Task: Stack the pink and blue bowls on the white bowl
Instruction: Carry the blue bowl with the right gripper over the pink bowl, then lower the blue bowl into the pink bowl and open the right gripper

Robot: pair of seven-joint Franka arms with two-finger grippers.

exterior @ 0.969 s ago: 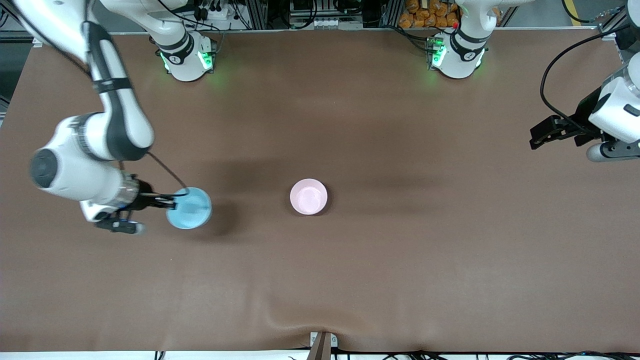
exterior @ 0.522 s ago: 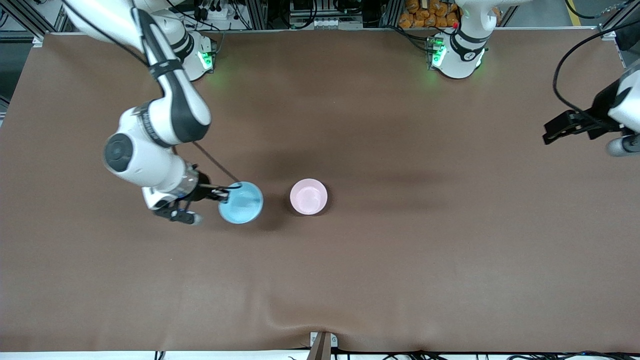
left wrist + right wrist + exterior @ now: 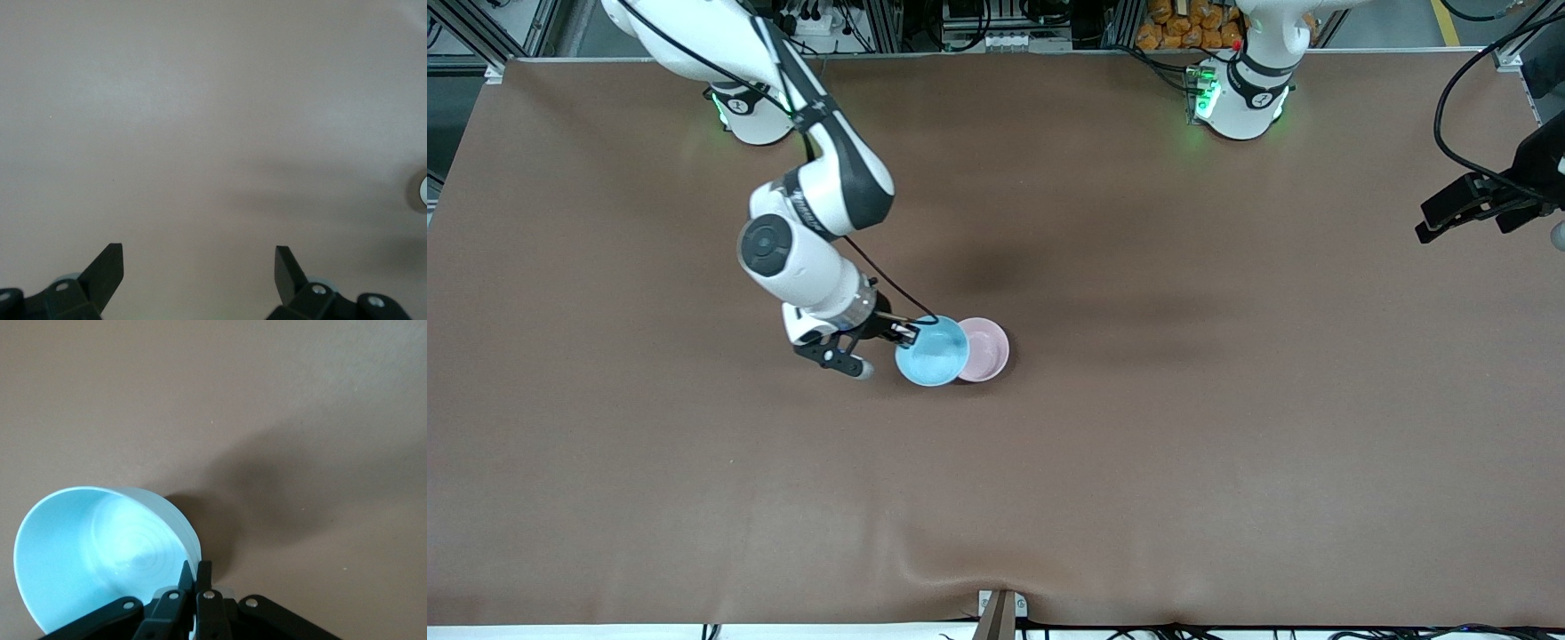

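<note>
My right gripper (image 3: pixel 907 333) is shut on the rim of the light blue bowl (image 3: pixel 932 352) and holds it tilted above the table. In the front view the blue bowl overlaps the edge of the pink bowl (image 3: pixel 989 348), which stands upright at the table's middle. In the right wrist view the blue bowl (image 3: pixel 100 553) shows its glossy inside, with my right gripper (image 3: pixel 194 570) pinching its wall. The white bowl does not show in any view. My left gripper (image 3: pixel 1432 229) waits open and empty over the left arm's end of the table; the left wrist view shows the left gripper (image 3: pixel 199 267) over bare cloth.
The brown table cloth (image 3: pixel 1138 462) covers the whole table. A small pale round thing (image 3: pixel 422 190) shows at the edge of the left wrist view. A bracket (image 3: pixel 1000 609) sits at the table's edge nearest the front camera.
My right gripper has carried the blue bowl from the right arm's end of the table to the pink bowl. My left gripper has drawn back toward its end of the table.
</note>
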